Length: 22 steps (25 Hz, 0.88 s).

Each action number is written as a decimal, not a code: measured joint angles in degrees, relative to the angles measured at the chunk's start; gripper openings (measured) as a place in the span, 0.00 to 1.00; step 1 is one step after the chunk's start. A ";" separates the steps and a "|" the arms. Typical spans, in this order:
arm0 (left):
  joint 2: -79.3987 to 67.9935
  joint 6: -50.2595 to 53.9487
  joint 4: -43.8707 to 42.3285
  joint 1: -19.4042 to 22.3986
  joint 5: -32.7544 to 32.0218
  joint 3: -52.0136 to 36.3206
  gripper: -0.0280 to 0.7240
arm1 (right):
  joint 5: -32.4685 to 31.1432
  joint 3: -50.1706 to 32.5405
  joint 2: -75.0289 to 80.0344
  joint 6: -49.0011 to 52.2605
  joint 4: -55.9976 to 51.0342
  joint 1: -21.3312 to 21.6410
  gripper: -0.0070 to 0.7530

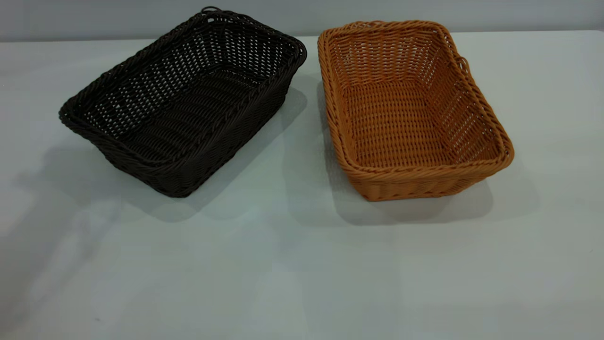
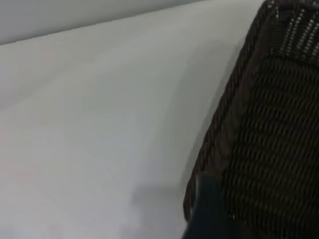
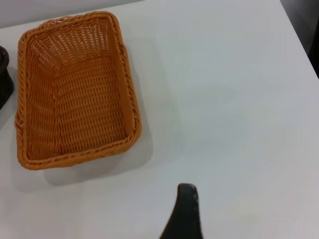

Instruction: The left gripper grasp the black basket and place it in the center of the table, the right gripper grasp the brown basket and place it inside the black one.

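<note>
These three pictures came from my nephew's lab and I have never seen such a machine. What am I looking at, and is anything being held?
It is a two-armed table robot. The wide picture faces the table from outside; neither arm shows there. On it a black basket and a brown basket stand side by side, apart, both empty. The other two pictures come from cameras on the wrists. The left one sits close beside the black basket's wall. The right one looks down on the brown basket from some way off, with one finger of the right claw in view. Nothing is held yet.
</note>
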<state>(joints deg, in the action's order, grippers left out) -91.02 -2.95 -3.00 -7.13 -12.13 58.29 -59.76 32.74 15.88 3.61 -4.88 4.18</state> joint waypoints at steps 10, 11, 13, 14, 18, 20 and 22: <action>-24.03 -5.71 0.00 -0.51 -1.25 18.27 0.69 | -1.40 0.00 0.35 3.15 0.10 0.00 0.79; -25.97 -5.77 0.00 -0.51 -1.95 20.26 0.69 | -1.41 0.00 0.94 3.59 0.10 0.00 0.79; -29.20 -5.92 0.00 -0.75 -3.08 23.11 0.69 | -1.46 0.00 2.62 4.29 0.10 0.00 0.79; -30.82 -6.24 0.00 -0.93 -3.77 24.62 0.69 | -1.46 0.00 3.71 4.54 0.10 0.00 0.79; -36.40 -7.57 0.00 -1.29 -6.40 30.48 0.69 | -1.02 0.00 9.07 4.85 -0.08 0.00 0.79; -38.77 -7.78 0.00 -1.29 -8.00 33.04 0.69 | 0.07 0.00 11.83 4.85 -0.66 0.00 0.79; -41.01 -7.91 0.05 -1.40 -9.22 35.31 0.69 | 1.46 0.00 14.77 4.85 -1.55 0.00 0.79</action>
<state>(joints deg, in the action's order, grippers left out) -132.03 -10.86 -2.95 -8.52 -21.35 93.60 -58.30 32.74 30.65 8.46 -6.44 4.18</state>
